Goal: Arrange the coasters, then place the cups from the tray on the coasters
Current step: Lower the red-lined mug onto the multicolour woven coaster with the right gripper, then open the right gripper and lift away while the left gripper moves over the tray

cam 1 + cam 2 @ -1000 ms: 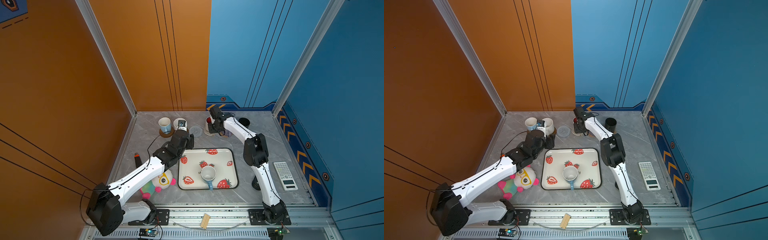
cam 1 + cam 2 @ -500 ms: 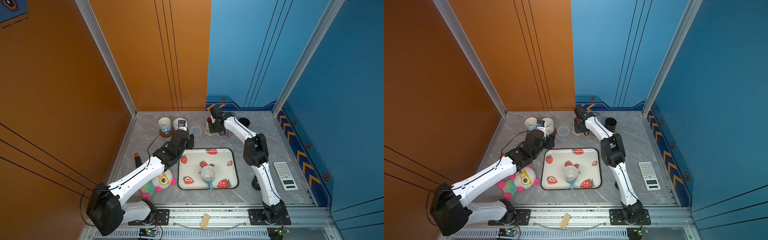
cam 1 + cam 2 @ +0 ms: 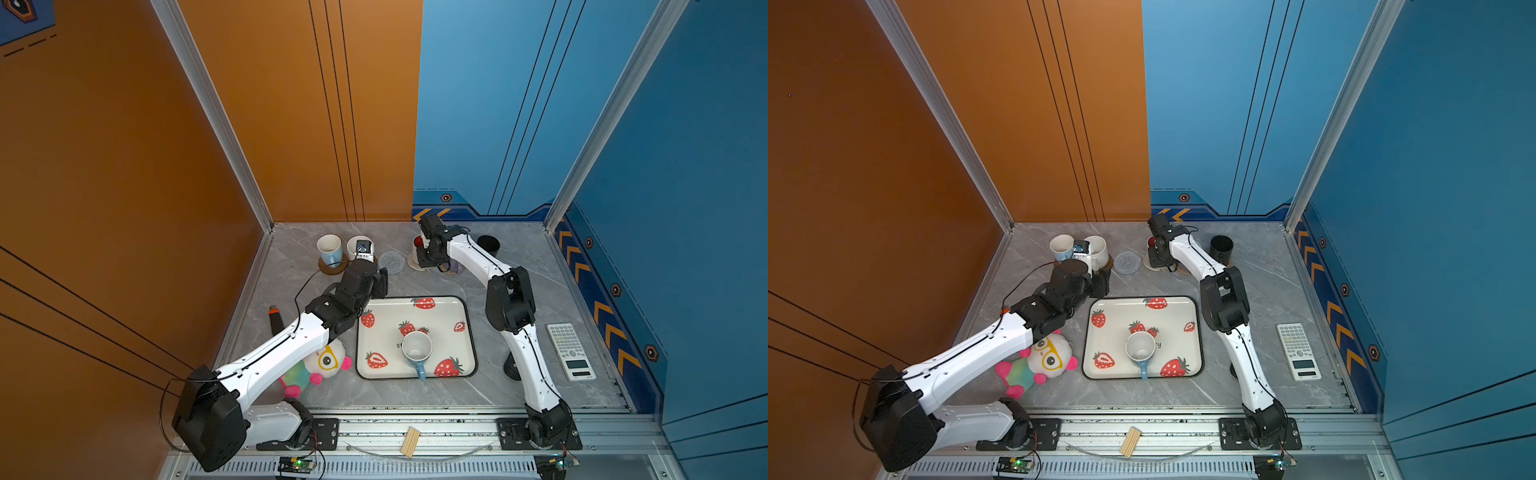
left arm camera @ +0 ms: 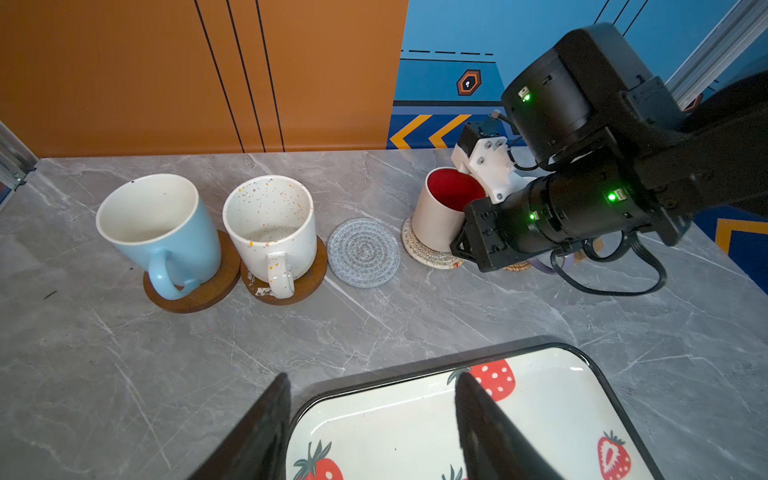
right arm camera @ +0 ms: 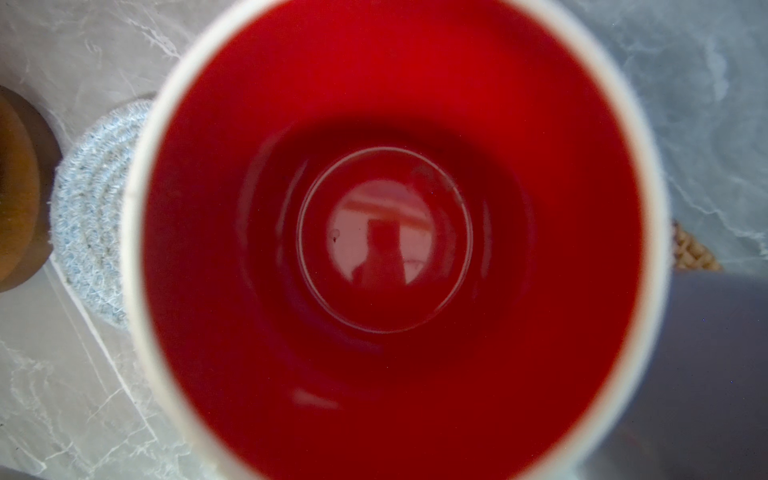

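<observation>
On the grey marbled table (image 3: 519,399), the job looked nearly done. The glossy white tray (image 3: 446,351), rounded, dark-rimmed and printed with red strawberries, held only one blue mug (image 3: 417,349), upright near its middle.

The left gripper (image 4: 372,380) hung over the tray's back corner, dark fingers spread and empty. The right gripper (image 4: 473,245) sat low against the red-lined mug (image 4: 440,216) in the back row. Its fingers were hidden, but it appeared pinched on the mug, probably at the handle.

That mug, matte white outside and shiny red within, stood on the cream coaster (image 4: 428,259), a woven round. The other blue mug (image 4: 166,232) and the speckled mug (image 4: 270,224) each stood on a smooth brown disc (image 4: 195,299).

A lavender mug (image 3: 457,268) showed partly behind the right arm, over a tan rattan coaster (image 4: 517,266). The black mug (image 3: 488,245) stood at the back right, and what lay under it could not be seen.

Between the speckled and red-lined mugs lay the grey coaster (image 4: 363,252), a bare coil of woven cord. It seemed to be the spot left for the last mug.
</observation>
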`<state>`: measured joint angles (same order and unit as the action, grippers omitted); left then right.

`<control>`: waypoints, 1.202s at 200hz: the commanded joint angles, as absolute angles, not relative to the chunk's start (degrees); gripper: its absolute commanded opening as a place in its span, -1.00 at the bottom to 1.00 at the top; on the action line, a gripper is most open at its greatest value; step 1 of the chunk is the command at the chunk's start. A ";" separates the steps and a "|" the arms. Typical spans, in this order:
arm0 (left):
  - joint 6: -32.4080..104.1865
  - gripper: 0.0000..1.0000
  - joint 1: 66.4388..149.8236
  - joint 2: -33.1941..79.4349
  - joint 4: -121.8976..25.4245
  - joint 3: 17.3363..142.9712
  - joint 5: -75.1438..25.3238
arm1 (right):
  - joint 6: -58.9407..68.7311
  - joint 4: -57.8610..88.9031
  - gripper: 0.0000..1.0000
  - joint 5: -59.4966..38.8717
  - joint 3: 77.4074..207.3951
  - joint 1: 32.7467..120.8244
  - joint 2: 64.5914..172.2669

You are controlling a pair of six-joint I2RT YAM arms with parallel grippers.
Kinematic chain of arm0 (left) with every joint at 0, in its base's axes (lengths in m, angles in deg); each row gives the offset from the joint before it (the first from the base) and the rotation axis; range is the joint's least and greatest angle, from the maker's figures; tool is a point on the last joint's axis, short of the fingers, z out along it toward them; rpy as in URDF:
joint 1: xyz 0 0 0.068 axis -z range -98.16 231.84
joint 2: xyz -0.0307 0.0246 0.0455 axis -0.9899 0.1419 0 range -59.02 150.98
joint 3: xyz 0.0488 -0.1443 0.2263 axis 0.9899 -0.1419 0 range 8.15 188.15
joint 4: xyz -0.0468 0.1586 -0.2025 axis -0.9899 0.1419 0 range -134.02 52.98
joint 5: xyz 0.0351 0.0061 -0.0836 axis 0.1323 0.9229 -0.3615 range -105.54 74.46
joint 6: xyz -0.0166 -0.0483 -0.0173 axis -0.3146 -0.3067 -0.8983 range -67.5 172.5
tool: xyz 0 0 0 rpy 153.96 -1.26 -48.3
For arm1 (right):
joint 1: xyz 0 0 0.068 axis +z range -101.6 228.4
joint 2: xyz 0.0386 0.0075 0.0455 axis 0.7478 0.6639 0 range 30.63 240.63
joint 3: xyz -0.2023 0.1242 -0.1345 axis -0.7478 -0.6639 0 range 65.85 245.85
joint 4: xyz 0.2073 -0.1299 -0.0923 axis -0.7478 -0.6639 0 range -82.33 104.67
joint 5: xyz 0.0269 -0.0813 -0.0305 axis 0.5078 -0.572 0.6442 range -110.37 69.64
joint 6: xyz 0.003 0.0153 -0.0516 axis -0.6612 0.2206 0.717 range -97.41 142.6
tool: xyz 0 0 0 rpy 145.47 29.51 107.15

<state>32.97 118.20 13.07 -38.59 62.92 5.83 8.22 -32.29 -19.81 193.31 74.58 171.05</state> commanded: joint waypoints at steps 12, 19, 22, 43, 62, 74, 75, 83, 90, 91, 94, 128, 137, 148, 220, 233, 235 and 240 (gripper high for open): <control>32.37 0.27 117.61 12.03 -37.78 62.59 4.90 | 8.09 -32.23 -1.00 -18.55 195.75 74.42 171.25; 32.37 0.27 117.61 11.99 -37.78 62.56 4.86 | 8.09 -32.38 -1.00 -18.53 195.75 74.50 171.33; 32.37 0.27 117.66 11.94 -37.78 62.56 4.88 | 8.09 -32.44 -1.00 -18.52 195.75 74.51 171.34; 32.37 0.27 117.61 11.77 -37.69 62.56 4.89 | 8.16 -32.86 -1.00 -18.46 195.75 74.59 171.31; 32.37 0.27 117.61 11.45 -37.53 62.48 4.86 | 8.49 -33.25 -1.00 -18.36 195.75 74.83 171.34; 32.37 0.27 117.62 11.25 -37.51 62.39 5.02 | 8.62 -33.48 -0.98 -18.36 195.71 74.93 171.25; 32.37 0.27 117.70 11.23 -37.51 62.39 5.03 | 8.62 -33.53 -0.97 -18.35 195.68 74.94 171.25; 32.37 0.27 117.67 11.05 -37.51 62.29 5.09 | 8.62 -33.62 -0.91 -18.41 195.66 74.94 171.16; 32.37 0.27 117.61 10.95 -37.44 62.24 5.10 | 8.64 -33.68 -0.87 -18.46 195.66 75.03 171.07; 32.37 0.27 117.61 10.94 -37.43 62.27 5.11 | 8.63 -33.72 -0.87 -18.44 195.66 75.03 171.03; 32.37 0.27 117.70 10.86 -37.43 62.21 5.16 | 8.70 -33.81 -0.84 -18.43 195.62 75.03 171.03; 32.28 0.27 117.61 10.37 -37.27 62.06 5.08 | 8.97 -34.29 -0.60 -18.61 195.40 75.30 170.81; 32.19 0.27 117.62 10.24 -37.25 62.03 5.06 | 9.03 -34.45 -0.51 -18.77 195.40 75.33 170.76; 32.15 0.27 117.61 9.97 -37.16 61.99 5.10 | 9.15 -34.69 -0.45 -18.79 195.40 75.39 170.66; 31.79 0.27 117.75 7.89 -36.90 61.32 4.92 | 9.05 -34.66 -0.17 -20.27 191.62 75.93 166.60; 31.84 0.28 117.69 7.56 -36.90 61.36 4.44 | 8.97 -34.51 -0.15 -20.35 190.12 76.11 164.70; 31.91 0.28 117.76 7.57 -36.90 61.34 4.33 | 8.93 -34.41 -0.14 -20.36 189.93 76.14 164.38; 31.92 0.28 117.78 7.34 -36.90 61.38 4.12 | 8.89 -34.29 -0.13 -20.49 189.13 76.22 163.51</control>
<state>32.51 118.22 8.79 -37.97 61.82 5.76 8.90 -32.90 -19.06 191.69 75.60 169.85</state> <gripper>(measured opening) 0.637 0.423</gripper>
